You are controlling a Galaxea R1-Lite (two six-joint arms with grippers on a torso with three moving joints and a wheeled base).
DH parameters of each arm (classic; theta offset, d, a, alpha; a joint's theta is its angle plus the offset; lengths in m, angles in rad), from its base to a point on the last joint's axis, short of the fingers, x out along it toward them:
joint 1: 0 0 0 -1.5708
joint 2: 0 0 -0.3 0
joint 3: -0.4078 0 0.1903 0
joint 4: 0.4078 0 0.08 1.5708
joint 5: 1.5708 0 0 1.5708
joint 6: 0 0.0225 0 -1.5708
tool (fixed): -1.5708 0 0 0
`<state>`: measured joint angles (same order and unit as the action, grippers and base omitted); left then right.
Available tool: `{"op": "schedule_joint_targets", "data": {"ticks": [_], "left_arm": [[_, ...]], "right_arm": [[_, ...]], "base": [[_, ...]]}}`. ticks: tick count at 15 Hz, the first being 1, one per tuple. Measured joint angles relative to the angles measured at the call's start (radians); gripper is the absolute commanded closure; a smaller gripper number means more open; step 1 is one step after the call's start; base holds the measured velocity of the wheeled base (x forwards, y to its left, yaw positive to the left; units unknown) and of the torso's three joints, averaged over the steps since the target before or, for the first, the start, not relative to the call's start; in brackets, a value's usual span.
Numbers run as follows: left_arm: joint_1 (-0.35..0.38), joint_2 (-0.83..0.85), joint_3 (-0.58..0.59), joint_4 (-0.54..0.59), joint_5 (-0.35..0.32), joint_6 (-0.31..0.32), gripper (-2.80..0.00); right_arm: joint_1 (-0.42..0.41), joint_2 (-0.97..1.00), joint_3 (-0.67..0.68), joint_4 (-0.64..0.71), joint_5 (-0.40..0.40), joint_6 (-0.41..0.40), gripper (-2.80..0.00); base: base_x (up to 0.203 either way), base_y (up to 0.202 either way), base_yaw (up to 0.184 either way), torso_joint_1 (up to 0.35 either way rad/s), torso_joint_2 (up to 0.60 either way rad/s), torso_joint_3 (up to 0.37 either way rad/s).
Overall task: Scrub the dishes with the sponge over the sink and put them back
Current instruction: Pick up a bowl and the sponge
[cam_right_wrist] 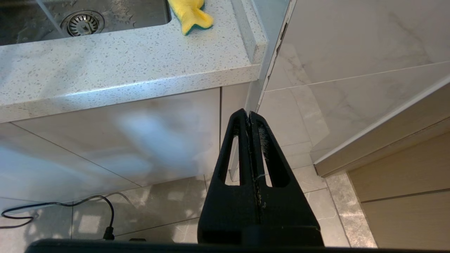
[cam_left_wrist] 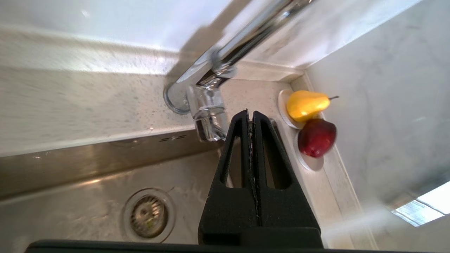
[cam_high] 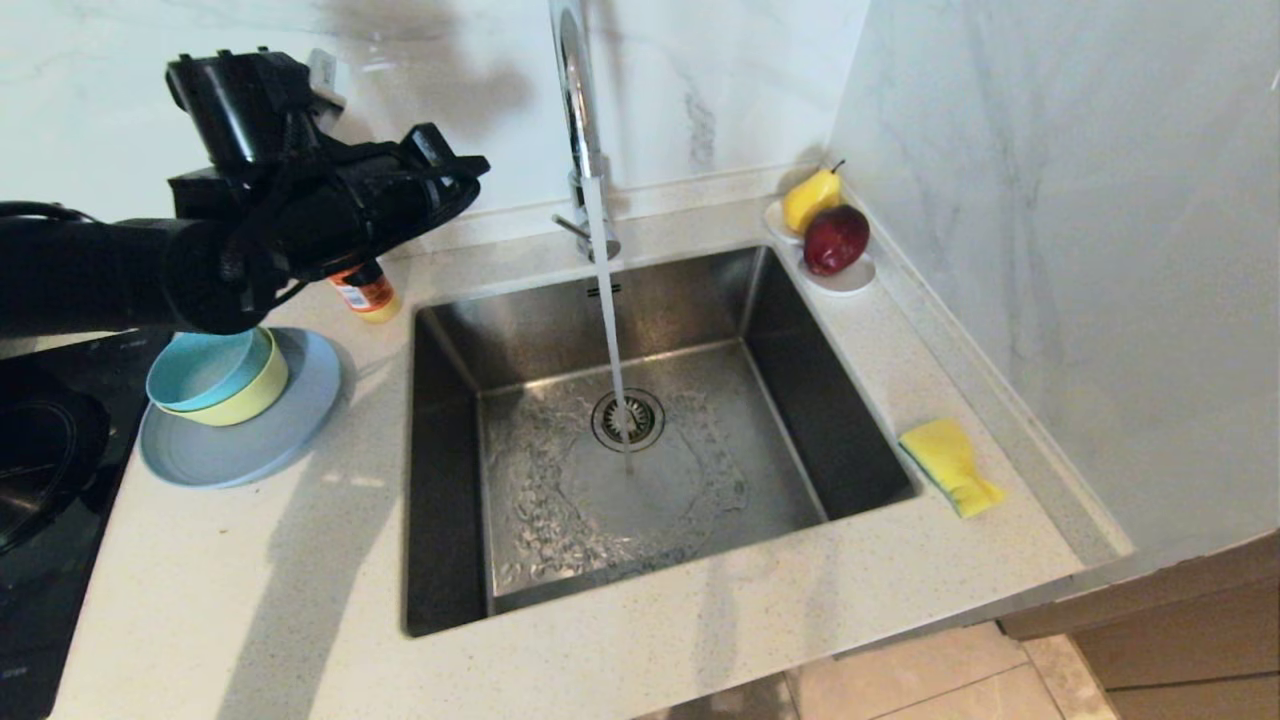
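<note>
Water runs from the faucet [cam_high: 578,110] into the sink [cam_high: 640,440], falling just in front of the drain [cam_high: 627,419] and spreading over the steel floor. The left gripper [cam_high: 455,175] hangs in the air over the tabletop [cam_high: 300,560] to the left of the sink, above the stacked dishes, its jaws pressed together and holding nothing; in its wrist view the closed tips [cam_left_wrist: 250,116] point toward the faucet base and the back right corner. Below the arm the teal bowl [cam_high: 200,370] sits nested in the yellow bowl [cam_high: 245,398], and both rest on the grey-blue plate [cam_high: 240,440] on the tabletop left of the sink. An orange bottle [cam_high: 366,292] stands behind them, partly hidden by the arm. The sponge [cam_high: 948,465] lies on the tabletop just right of the sink, near its front right corner, yellow side up. In the back right corner a pear [cam_high: 810,198] and an apple [cam_high: 835,240] sit on small white dishes [cam_high: 850,278]. The right gripper [cam_right_wrist: 249,117] is parked low in front of the cabinet, below the tabletop edge, jaws pressed together and empty, with floor tiles and a black cable [cam_right_wrist: 70,205] under it.
</note>
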<state>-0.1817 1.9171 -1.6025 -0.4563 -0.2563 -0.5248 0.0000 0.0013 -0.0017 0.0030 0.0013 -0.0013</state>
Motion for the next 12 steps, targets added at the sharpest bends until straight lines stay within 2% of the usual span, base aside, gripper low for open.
{"op": "schedule_joint_targets", "data": {"ticks": [3,8,12], "left_arm": [[-0.001,-0.191,0.170,0.036,0.052,0.100,0.00],[-0.001,-0.540,0.507,0.054,0.240,0.289,0.00],[-0.001,-0.847,0.764,0.087,0.333,0.381,0.00]], "right_arm": [[0.000,0.000,0.001,0.000,0.001,0.000,0.00],[0.000,0.000,0.000,0.000,0.001,0.000,0.00],[0.000,0.000,0.001,0.000,0.000,0.000,0.00]], "base": [[0.000,0.000,0.000,0.000,0.00,0.000],[0.000,0.000,0.000,0.000,0.00,0.000],[0.000,0.000,0.000,0.000,0.00,0.000]]}}
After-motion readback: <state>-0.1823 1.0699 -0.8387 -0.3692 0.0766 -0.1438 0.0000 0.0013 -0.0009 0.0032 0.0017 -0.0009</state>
